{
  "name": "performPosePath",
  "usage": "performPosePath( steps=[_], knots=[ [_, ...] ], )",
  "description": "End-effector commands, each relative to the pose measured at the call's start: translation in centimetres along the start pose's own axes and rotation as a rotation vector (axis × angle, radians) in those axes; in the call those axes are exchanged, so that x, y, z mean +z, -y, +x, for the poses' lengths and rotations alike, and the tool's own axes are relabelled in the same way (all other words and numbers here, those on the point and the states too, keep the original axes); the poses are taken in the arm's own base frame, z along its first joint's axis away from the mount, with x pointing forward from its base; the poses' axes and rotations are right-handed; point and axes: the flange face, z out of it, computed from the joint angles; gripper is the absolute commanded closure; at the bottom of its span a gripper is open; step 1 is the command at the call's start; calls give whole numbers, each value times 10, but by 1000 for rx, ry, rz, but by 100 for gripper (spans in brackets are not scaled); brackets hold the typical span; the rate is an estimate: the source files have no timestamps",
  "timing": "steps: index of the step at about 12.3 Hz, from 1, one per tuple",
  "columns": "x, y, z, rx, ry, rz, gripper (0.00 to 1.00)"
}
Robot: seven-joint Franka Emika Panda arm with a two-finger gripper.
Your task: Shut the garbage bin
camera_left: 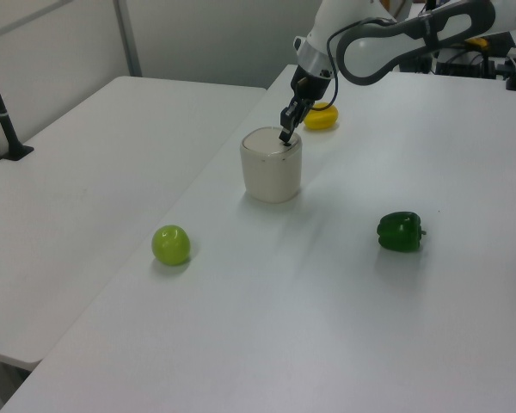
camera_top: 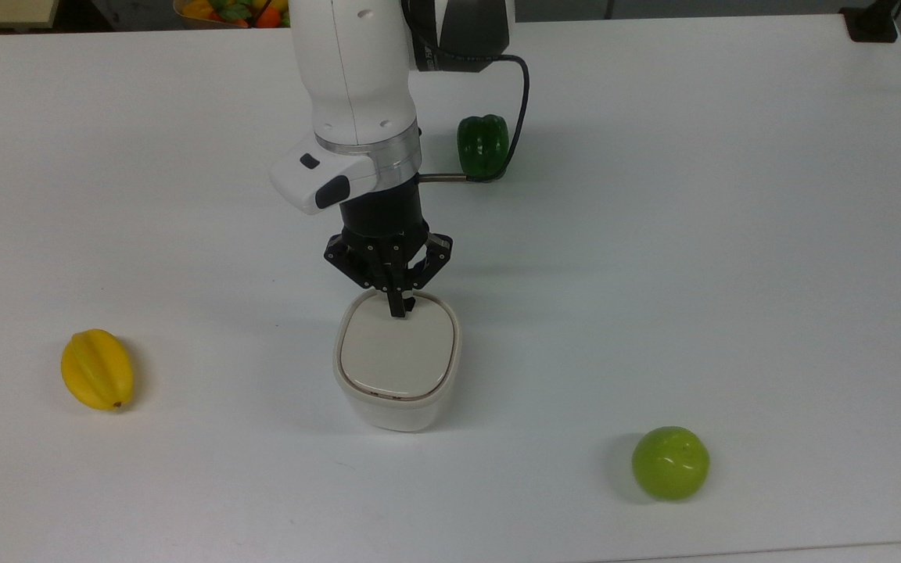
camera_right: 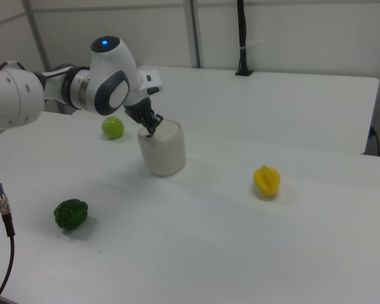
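The garbage bin stands near the middle of the white table, its beige lid lying flat inside the rim. The gripper points down at the lid's edge farthest from the top view's bottom, its fingers pressed together with nothing between them, tips at the lid. A yellow starfruit lies well apart at the bin's left in the top view, a green apple to its lower right, and a green bell pepper beyond the arm.
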Motion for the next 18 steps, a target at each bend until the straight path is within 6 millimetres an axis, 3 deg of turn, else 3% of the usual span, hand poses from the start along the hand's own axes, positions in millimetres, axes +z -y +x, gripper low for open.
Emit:
performPosePath(
  steps=[1,4,6,7,8,10,11,15,18],
  knots=[
    [-57,-6,-1,57,40,-3,100],
    [-96,-12,-14,66,172,-13,96],
    [-129,-12,-33,65,304,-22,78],
    [-143,-13,-45,63,378,-28,73],
    [-153,-19,-51,68,419,-32,63],
    [-166,-24,-70,57,538,-52,7],
    [-173,-23,-75,44,566,-53,0],
    [-214,-42,-85,83,568,-66,0],
    [-222,-40,-110,147,579,-132,0]
  ],
)
